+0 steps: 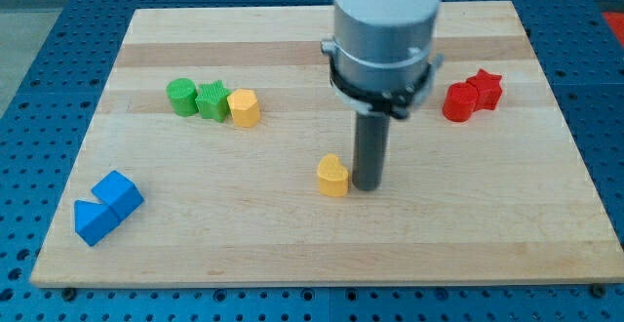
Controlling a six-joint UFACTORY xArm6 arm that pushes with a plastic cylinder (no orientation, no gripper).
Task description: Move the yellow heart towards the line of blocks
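The yellow heart [332, 176] lies near the middle of the wooden board [292, 254]. My tip [368, 185] stands just to the heart's right, touching it or nearly so. The line of blocks is at the view's upper left: a green round block [181, 98], a green star-like block [213, 100] and a yellow hexagonal block [244, 107], side by side and touching. The heart is well to the right of and below that line.
Two blue blocks [106, 206] sit together at the lower left. Two red blocks [472, 95], one star-shaped, sit together at the upper right. The arm's grey body [382, 39] hangs over the board's top middle.
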